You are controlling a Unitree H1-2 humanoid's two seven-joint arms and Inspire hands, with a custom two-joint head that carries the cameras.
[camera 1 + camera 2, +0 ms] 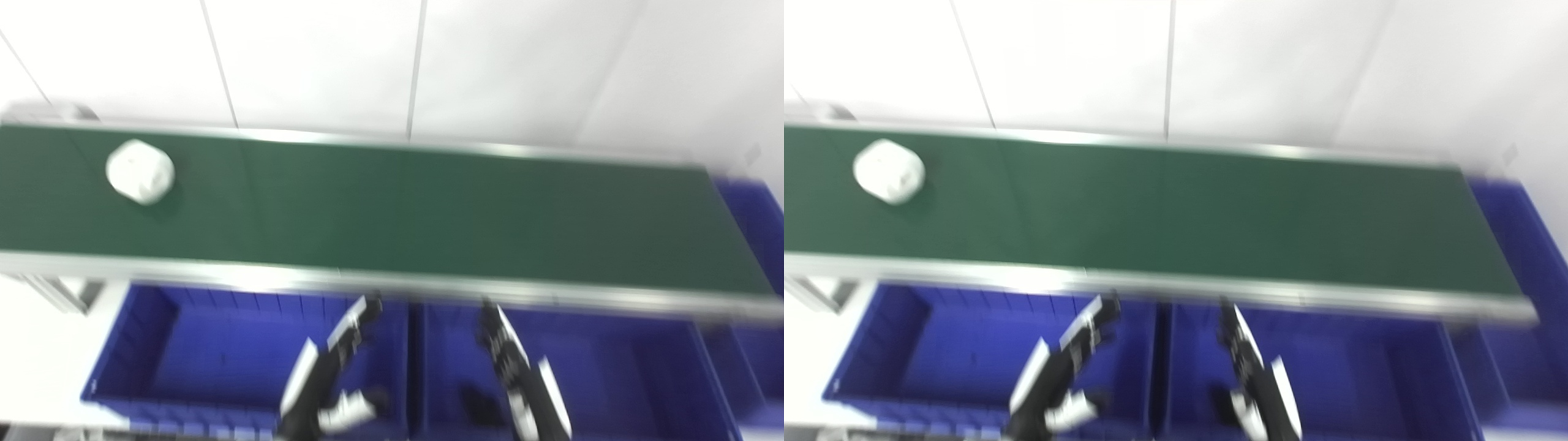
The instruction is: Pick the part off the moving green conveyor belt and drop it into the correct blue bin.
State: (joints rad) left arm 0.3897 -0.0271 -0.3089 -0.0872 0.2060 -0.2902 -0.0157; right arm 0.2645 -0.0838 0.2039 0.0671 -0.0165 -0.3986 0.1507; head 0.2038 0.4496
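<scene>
Pics are blurring a bit, but the white part (pixel 140 171) is sitting on the green conveyor belt (pixel 392 214) way over at its left end, nearer the far rail than the near one, nothing touching it. Both hands are hanging low in front of the belt's near rail, well apart from the part. Left hand (pixel 352 334) is reaching up over the left blue bin (pixel 153 355), fingers pointing up-right toward the rail, looking extended w/ nothing in them, thumb sticking out to the side lower down. Right hand (pixel 505 346) is hovering over the middle blue bin (pixel 643 367), fingers stretched up-left, also empty and apart as far as the blur is letting me see. A third blue bin (pixel 756 214) is showing at the belt's right end. White panelled wall (pixel 392 61) is running behind the belt; white table (pixel 37 361) surface is showing at lower left beside the left bin.
</scene>
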